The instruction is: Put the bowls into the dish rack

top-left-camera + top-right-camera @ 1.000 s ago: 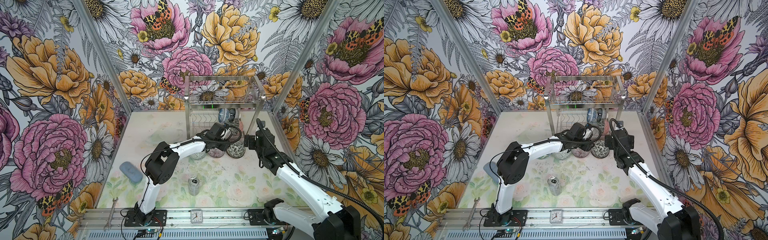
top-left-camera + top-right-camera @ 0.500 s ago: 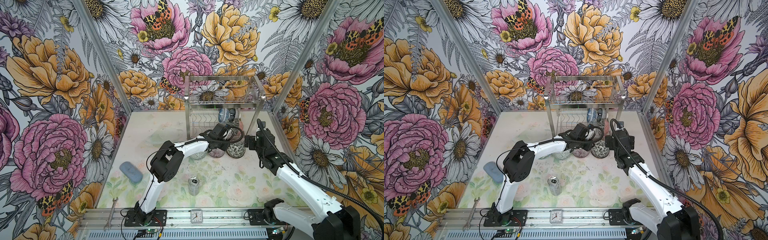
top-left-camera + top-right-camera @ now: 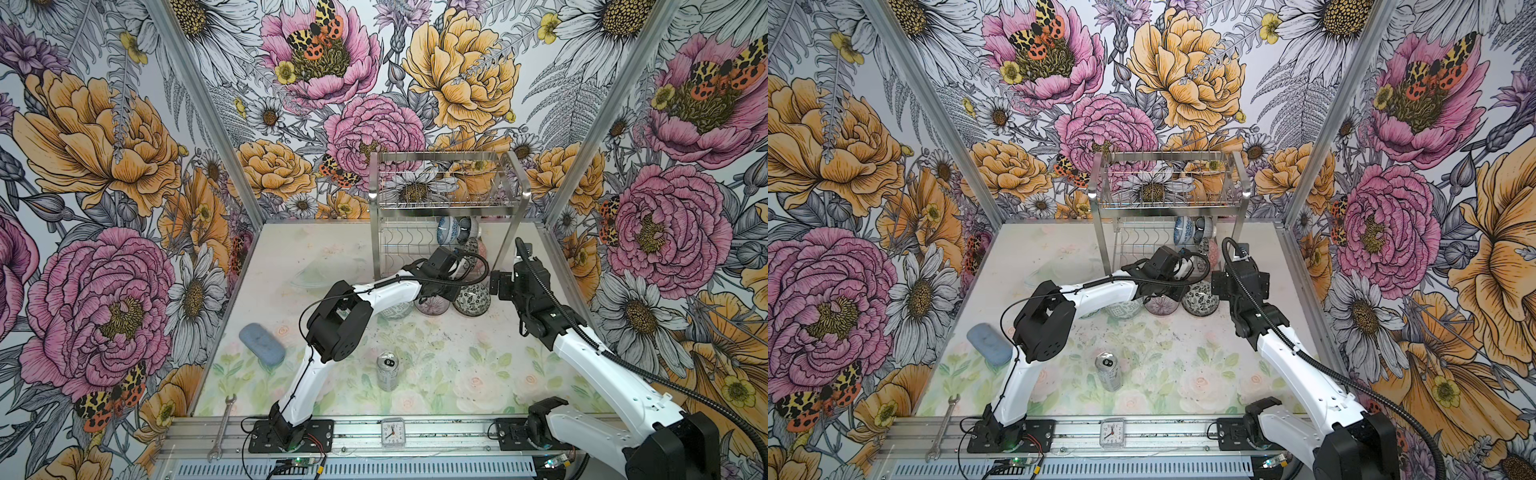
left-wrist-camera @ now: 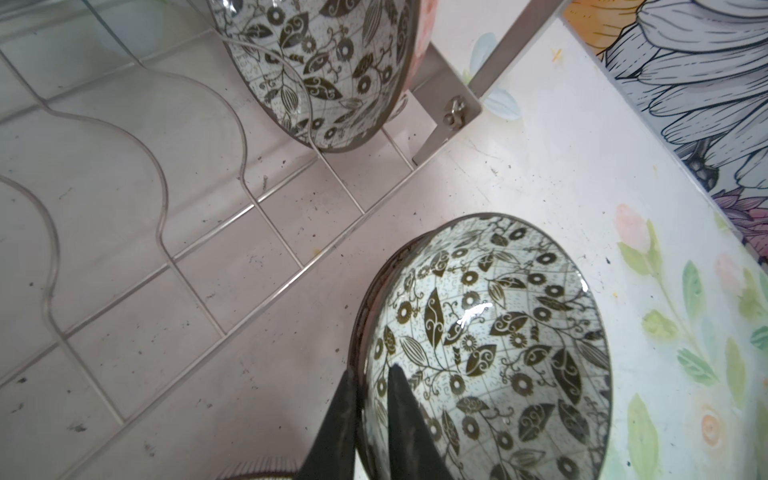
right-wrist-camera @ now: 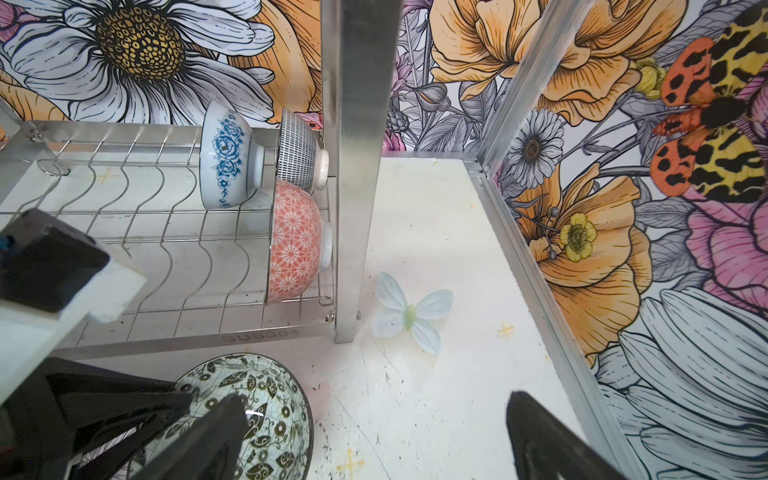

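Black-and-white leaf-patterned ceramic bowl [image 4: 498, 353] on table [image 4: 540, 174], rim pinched by left gripper [image 4: 371, 372]: jaws narrow, one finger inside, one outside. Left arm: elbow raised, forearm stretched fwd, wrist tipped down. Shiny steel wire dish rack [image 4: 158, 195] just past its fingertips. Right gripper [image 5: 374, 397] hovers beside same bowl, jaws wide, holding nothing.

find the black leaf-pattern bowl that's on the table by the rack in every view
top view: leaf bowl, right end of the table row.
top view: same spot.
left wrist: close up, left gripper on its rim.
right wrist: partly hidden by the left gripper.
shared landmark: rack leg beside it.
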`<control>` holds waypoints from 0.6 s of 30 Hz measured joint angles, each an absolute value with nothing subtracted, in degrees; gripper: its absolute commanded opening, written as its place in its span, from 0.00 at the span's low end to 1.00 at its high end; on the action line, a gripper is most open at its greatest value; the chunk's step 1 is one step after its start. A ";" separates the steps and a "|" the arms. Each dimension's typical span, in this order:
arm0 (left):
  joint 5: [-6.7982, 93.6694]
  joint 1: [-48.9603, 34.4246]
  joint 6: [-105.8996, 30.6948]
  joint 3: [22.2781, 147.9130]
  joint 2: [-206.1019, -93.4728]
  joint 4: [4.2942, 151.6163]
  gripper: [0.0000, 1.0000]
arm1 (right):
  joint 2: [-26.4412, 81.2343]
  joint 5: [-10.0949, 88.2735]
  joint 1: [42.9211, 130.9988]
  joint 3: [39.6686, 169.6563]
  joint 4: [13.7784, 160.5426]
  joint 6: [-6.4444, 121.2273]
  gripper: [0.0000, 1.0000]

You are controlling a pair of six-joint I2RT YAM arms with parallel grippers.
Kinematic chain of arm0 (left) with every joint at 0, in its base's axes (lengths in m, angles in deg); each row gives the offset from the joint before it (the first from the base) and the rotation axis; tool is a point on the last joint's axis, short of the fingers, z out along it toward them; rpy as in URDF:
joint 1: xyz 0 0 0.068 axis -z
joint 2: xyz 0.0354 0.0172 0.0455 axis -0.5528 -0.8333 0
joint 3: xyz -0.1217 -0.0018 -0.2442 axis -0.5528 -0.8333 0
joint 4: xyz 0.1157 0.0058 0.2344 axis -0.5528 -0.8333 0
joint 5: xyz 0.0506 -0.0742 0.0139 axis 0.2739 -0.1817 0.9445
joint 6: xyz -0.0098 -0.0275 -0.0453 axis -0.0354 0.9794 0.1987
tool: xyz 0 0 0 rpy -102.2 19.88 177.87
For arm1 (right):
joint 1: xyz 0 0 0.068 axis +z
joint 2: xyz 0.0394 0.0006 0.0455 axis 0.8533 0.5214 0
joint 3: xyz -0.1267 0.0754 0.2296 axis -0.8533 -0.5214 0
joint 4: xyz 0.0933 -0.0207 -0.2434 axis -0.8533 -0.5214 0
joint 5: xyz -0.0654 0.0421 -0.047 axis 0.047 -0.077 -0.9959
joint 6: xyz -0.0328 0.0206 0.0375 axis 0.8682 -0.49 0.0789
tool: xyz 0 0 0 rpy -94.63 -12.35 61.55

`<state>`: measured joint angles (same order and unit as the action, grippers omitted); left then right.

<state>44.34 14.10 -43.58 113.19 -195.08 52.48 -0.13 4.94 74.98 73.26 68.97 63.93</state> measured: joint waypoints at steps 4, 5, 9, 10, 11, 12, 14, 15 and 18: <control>44.34 14.12 -43.51 114.09 -195.52 52.24 0.15 | -0.13 4.98 74.72 73.26 68.99 63.93 0.99; 44.36 14.12 -43.44 114.30 -195.63 52.00 0.14 | -0.13 5.03 74.70 73.26 68.99 63.93 0.99; 44.38 14.10 -43.05 114.59 -195.72 51.36 0.05 | -0.13 5.29 74.61 73.26 68.99 63.93 0.99; 44.38 14.12 -42.77 114.70 -195.74 51.21 0.03 | -0.13 5.35 74.61 73.26 68.99 63.93 0.99; 44.38 14.12 -42.72 114.87 -195.74 50.99 0.02 | -0.13 5.35 74.61 73.26 68.99 63.93 0.99; 44.38 14.12 -42.70 115.05 -195.78 50.64 0.00 | -0.13 5.38 74.59 73.26 68.99 63.93 0.99; 44.38 14.17 -42.66 115.22 -195.80 50.34 0.00 | -0.13 5.40 74.46 73.26 69.01 63.93 0.99; 44.38 14.17 -42.61 115.22 -195.80 50.27 0.00 | -0.13 5.42 74.30 73.26 68.99 63.93 0.99; 44.40 14.19 -42.57 115.44 -195.80 49.73 0.00 | -0.13 5.55 74.22 73.23 69.01 63.93 0.99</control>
